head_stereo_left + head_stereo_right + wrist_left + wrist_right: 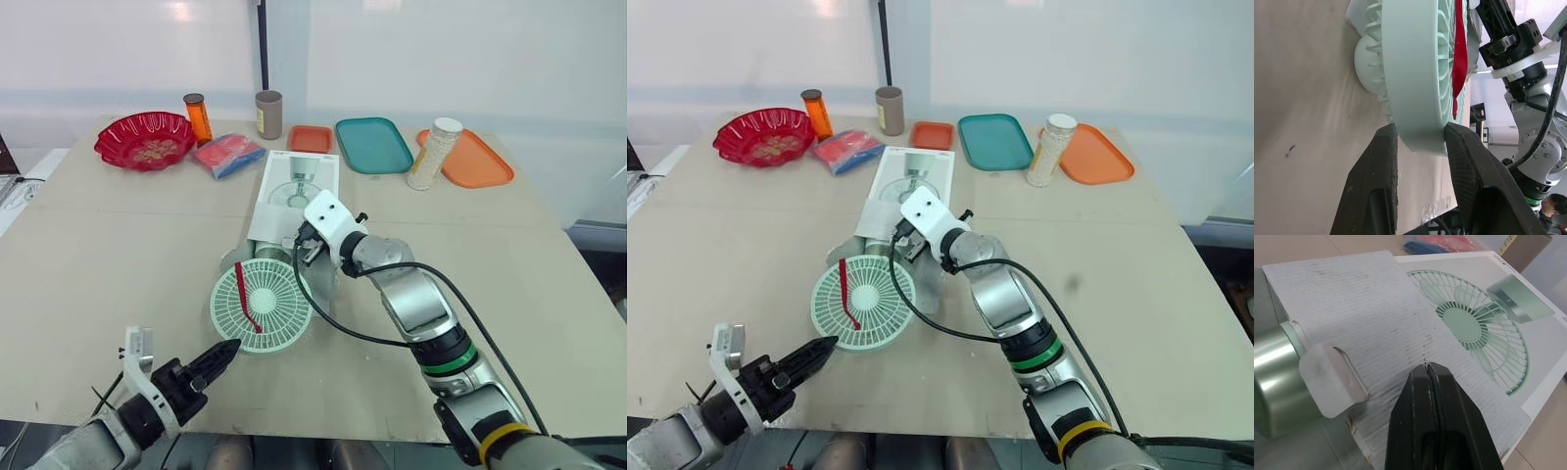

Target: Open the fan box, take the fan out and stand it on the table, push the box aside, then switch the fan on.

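Observation:
The pale green fan lies grille-up on the table, a red strap across its face, with its rear part still at the mouth of the white fan box. My left gripper reaches in from the front edge, and its two fingers clamp the grille's rim between them. My right gripper is shut with nothing in it, its tips resting on the box's opened cardboard flap. A shiny green cylinder of the fan shows beside that flap.
Along the back stand a red bowl, an orange bottle, a brown cup, a red-blue packet, a small orange tray, a teal tray, a white-capped jar and an orange tray.

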`<control>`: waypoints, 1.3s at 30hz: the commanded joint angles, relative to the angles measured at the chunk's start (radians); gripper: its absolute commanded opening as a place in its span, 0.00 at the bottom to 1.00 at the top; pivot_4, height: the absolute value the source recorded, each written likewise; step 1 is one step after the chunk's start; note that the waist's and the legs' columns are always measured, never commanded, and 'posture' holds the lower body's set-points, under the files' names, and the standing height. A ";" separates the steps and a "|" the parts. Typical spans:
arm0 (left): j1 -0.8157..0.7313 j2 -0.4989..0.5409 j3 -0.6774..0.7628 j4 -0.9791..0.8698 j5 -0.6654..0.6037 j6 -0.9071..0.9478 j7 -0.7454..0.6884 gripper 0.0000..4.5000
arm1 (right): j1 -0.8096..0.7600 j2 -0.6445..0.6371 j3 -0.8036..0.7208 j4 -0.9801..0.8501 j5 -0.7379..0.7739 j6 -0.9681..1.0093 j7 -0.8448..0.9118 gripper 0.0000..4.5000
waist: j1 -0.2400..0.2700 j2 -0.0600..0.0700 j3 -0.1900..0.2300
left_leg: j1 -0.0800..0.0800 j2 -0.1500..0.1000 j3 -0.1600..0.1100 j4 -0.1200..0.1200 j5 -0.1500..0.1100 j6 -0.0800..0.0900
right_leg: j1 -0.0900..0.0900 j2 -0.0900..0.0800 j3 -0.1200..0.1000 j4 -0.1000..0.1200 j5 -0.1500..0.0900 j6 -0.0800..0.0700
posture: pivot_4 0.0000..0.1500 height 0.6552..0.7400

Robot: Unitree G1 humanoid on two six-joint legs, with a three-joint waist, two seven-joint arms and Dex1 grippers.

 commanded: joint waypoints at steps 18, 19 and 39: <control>0.074 0.041 0.006 0.057 0.080 -0.029 -0.044 0.25 | -0.005 0.002 0.015 0.030 -0.009 0.054 0.001 0.00 | 0.000 0.000 0.000 | 0.000 0.001 0.002 0.000 0.000 0.000 | -0.001 0.000 0.003 0.000 -0.001 -0.002 | 1.00 1.00; 0.072 0.043 0.007 0.058 0.085 -0.029 -0.047 0.41 | -0.006 0.002 0.015 0.032 -0.010 0.053 0.000 0.00 | 0.000 0.000 0.000 | 0.000 0.001 0.002 0.000 0.000 0.000 | -0.001 0.000 0.003 0.000 -0.001 -0.002 | 1.00 1.00; 0.053 0.111 0.124 0.083 0.102 0.008 -0.185 0.99 | -0.005 0.027 0.024 0.031 -0.024 0.047 -0.018 0.00 | 0.002 0.001 0.002 | -0.001 0.001 0.003 -0.001 0.000 0.000 | -0.004 0.000 0.005 -0.001 0.000 -0.003 | 1.00 1.00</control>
